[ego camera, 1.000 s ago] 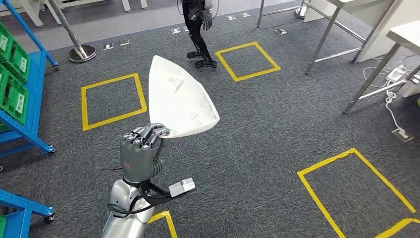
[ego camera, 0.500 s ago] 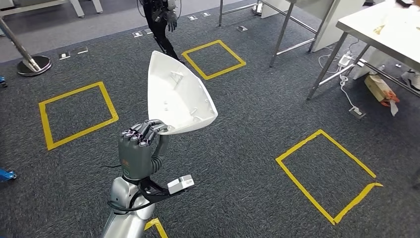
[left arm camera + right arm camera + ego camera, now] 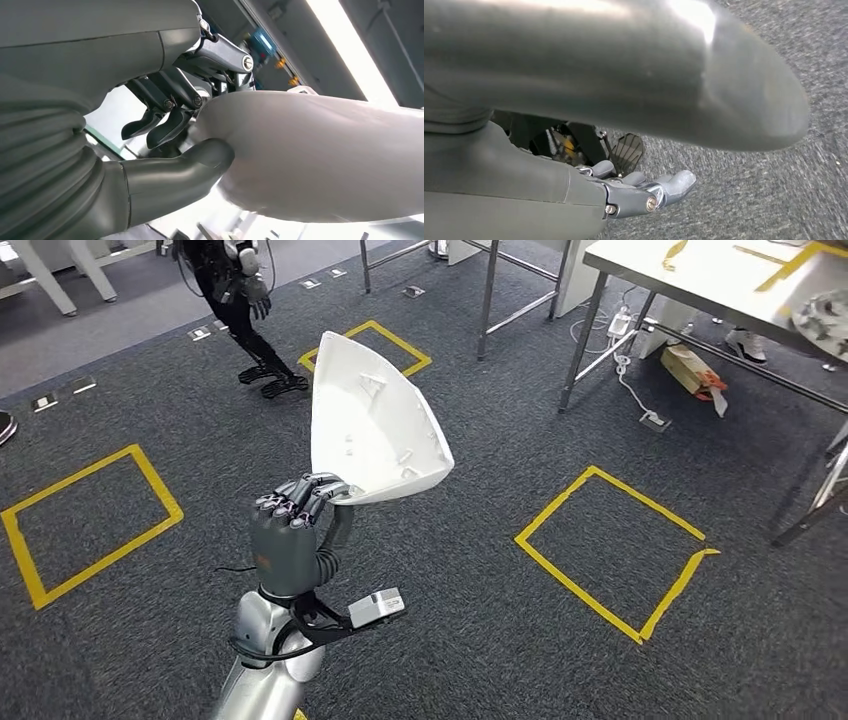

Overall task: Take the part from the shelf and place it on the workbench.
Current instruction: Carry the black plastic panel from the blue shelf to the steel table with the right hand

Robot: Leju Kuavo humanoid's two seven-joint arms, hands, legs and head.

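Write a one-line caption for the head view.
Left robot hand holds white shell part upright above grey carpet, workbench ahead right.

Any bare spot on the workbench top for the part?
Workbench top is mostly bare between the yellow tape strip and tape corner. Its right end is crowded by a patterned item. Left hand holds the part.

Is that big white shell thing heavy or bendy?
Probably light: the left hand holds the white part up by one edge alone. It looks stiff, keeping its curved shape unsupported. Its smooth surface may be slippery.
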